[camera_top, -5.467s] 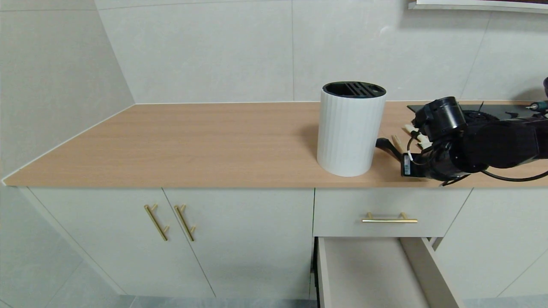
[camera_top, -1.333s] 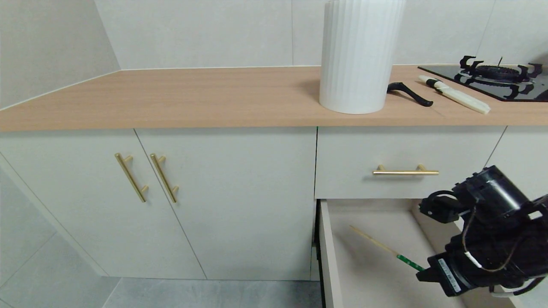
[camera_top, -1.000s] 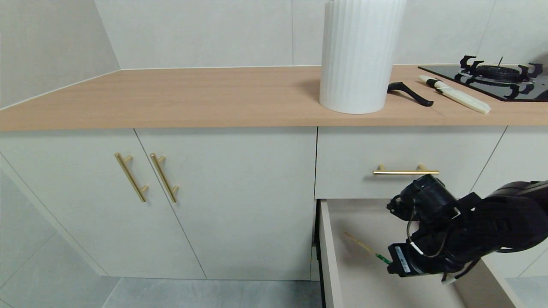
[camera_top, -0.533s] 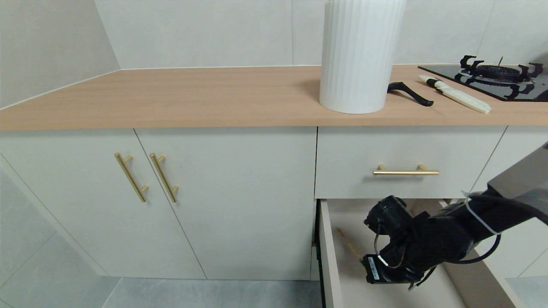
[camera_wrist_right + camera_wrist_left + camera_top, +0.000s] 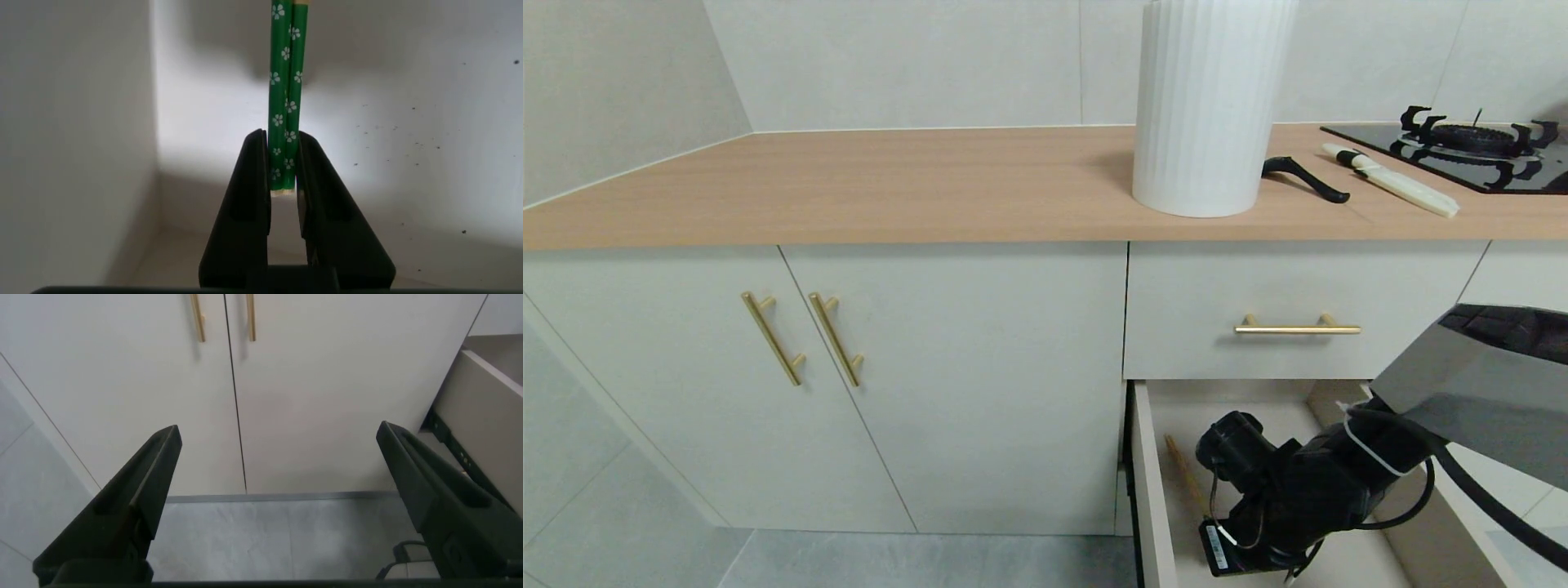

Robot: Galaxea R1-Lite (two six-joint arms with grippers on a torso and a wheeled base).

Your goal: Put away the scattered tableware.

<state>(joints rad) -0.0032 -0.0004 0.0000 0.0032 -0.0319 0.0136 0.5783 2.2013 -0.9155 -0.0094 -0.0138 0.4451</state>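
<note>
Down in the open drawer [image 5: 1152, 498], nearest to us, we see the right gripper [image 5: 283, 163] lower and closer to the drawer's left wall than it was half a second ago. A little over a second ago it hung by the right wall, so it has crossed the drawer from right to left. The chopsticks [image 5: 283, 82] have swung with it and now run close along that left wall, pointing toward the drawer's back. Its fingers [image 5: 255, 180] are drawn in narrow and pinch the pair by the green, flowered ends. The butt ends sit a little way inside the fingertips, and the shafts run out past them, bare wood in the head view [image 5: 1183, 482]. We cannot tell whether the far tips touch the drawer floor. To the left, the left gripper [image 5: 278, 437] hangs low before the cabinet doors [image 5: 237, 384] above the floor [image 5: 278, 531], its fingers spread wide and holding nothing. Farther back, on the table [image 5: 890, 188], the white ribbed holder [image 5: 1209, 106] stands upright. Just beside it on the right lies a black-handled utensil [image 5: 1305, 181], then a pale knife [image 5: 1392, 181], near each other but apart. Beyond them is the hob [image 5: 1470, 143]. None of these has shifted over the last second or so.
</note>
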